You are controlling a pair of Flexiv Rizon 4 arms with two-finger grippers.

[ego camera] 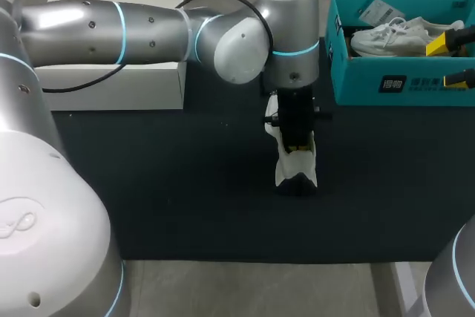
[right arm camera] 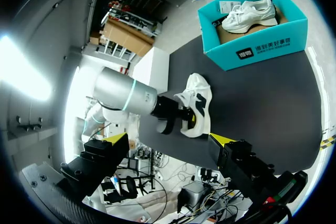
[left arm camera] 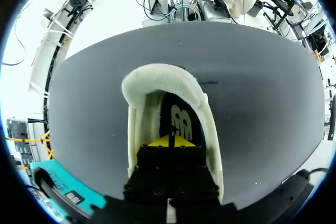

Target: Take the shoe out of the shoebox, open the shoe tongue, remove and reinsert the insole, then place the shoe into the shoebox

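One shoe point(ego camera: 295, 165) on mat point(ego camera: 185, 183), near shoebox point(ego camera: 386, 83) front-left corner; second shoe point(ego camera: 390, 35) inside shoebox. Left gripper point(left arm camera: 170, 141) deep in shoe opening, tips closed together at insole point(left arm camera: 181, 121), likely to lift it; pinch unclear. Right gripper point(right arm camera: 169, 140) spread wide, empty, beside shoebox.

dark table point(ego camera: 185, 206) with white shoe point(ego camera: 283, 167), teal shoebox point(ego camera: 401, 83), perhaps a white box point(ego camera: 111, 83)

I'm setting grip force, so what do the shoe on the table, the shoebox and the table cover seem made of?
Shoe: soft off-white textile with a padded, fuzzy-looking collar, probably knit or mesh. Shoebox: teal cardboard, matte, with flat folded walls. Table cover: dark matte sheet without glare, perhaps felt or rubber mat.
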